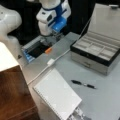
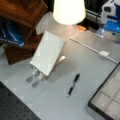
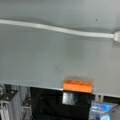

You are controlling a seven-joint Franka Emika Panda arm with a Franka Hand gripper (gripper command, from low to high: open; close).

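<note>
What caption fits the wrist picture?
Orange block at the grey table edge, white cable beyond; the hand is out of sight.

A small orange block (image 1: 48,50) lies flat at the grey table's (image 1: 100,85) edge, just beneath the gripper (image 1: 50,40).

White rounded arm (image 1: 51,12) w/ blue wrist housing, dark joint seams, silver gripper (image 1: 53,35) below.
</note>
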